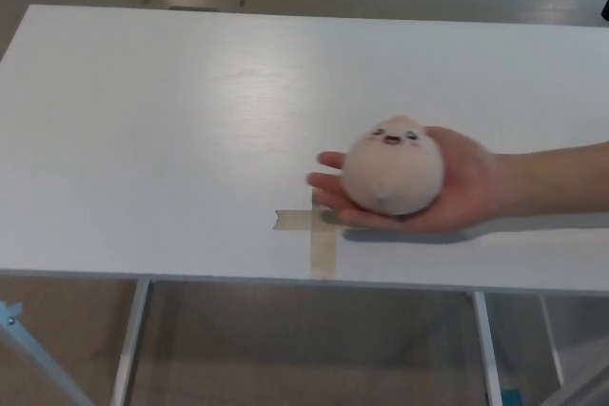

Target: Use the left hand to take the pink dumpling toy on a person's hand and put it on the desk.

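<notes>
neither robot hand shows, so their state is unknown. one pink dumpling toy (392,166) rests on a person's hand (455,192) above the bench (143,140); the left hand should reach in wide and close round its sides.

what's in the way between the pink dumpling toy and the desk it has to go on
Only the person's hand, which carries the pink dumpling toy on its open palm above the desk and partly covers the tape cross. Neither robot hand is in view.

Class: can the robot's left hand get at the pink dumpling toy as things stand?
Probably yes. The dumpling toy sits uncovered on the person's open palm above the tape cross, with nothing on the desk to its left. The left hand itself is out of view.
</notes>
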{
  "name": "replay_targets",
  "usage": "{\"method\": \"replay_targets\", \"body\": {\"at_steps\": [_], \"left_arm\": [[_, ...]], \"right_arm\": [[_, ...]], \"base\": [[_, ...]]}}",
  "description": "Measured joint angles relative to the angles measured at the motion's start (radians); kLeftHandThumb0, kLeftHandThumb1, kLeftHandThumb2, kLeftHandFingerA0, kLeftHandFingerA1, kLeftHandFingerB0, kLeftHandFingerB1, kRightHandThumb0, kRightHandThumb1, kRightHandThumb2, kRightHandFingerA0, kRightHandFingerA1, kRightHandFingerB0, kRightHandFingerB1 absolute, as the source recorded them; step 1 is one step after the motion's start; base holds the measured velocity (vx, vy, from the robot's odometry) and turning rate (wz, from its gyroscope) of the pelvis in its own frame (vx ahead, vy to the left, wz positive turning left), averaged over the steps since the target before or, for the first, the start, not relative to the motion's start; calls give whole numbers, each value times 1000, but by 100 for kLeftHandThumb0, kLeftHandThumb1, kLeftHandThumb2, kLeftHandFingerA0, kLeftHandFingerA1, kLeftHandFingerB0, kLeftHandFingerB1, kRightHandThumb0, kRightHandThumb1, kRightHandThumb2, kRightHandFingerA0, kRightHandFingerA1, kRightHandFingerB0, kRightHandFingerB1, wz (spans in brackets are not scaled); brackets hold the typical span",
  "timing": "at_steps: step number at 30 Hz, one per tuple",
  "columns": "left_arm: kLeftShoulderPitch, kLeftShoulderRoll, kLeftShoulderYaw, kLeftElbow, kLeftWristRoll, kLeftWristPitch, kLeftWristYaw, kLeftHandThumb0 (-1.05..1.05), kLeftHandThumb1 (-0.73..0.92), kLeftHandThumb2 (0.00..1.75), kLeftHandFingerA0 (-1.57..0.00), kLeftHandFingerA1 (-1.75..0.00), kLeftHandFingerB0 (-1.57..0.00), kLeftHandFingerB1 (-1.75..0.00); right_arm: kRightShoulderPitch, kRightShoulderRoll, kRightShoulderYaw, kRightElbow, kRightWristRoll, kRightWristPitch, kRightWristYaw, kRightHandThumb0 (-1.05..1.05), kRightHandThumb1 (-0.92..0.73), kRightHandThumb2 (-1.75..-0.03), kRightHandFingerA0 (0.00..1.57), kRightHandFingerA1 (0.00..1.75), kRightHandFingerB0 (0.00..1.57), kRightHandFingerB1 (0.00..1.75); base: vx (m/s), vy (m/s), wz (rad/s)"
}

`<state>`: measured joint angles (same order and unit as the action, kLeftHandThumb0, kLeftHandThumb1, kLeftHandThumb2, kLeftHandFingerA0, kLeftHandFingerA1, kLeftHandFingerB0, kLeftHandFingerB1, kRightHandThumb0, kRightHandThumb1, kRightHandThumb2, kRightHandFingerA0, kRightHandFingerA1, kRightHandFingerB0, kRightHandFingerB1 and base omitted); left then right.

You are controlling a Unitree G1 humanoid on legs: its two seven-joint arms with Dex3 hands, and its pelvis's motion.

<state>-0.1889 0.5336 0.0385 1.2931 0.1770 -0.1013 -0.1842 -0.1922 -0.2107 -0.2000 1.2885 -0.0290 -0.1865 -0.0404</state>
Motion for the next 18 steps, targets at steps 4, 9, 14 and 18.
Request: {"method": "replay_targets", "body": {"at_steps": [4, 9, 14, 18], "left_arm": [[0, 0, -6, 0, 0, 0, 0, -39, 55, 57, -45, -38, -27, -32], [0, 0, -9, 0, 0, 0, 0, -40, 55, 57, -44, -38, -27, -32], [0, 0, -10, 0, 0, 0, 0, -39, 55, 57, -44, -38, -27, -32], [0, 0, -12, 0, 0, -1, 0, -40, 55, 57, -44, -38, -27, -32]], "right_arm": [[0, 0, -1, 1, 0, 0, 0, -27, -65, -59, 47, 41, 37, 37], [0, 0, -5, 2, 2, 0, 1, -27, -65, -59, 47, 41, 38, 37], [0, 0, -4, 3, 1, 0, 1, -26, -65, -59, 47, 41, 38, 37], [0, 0, -3, 4, 1, 0, 1, -26, -65, -59, 48, 41, 38, 37]], "base": [[0, 0, 0], [0, 0, 0], [0, 0, 0], [0, 0, 0]]}}
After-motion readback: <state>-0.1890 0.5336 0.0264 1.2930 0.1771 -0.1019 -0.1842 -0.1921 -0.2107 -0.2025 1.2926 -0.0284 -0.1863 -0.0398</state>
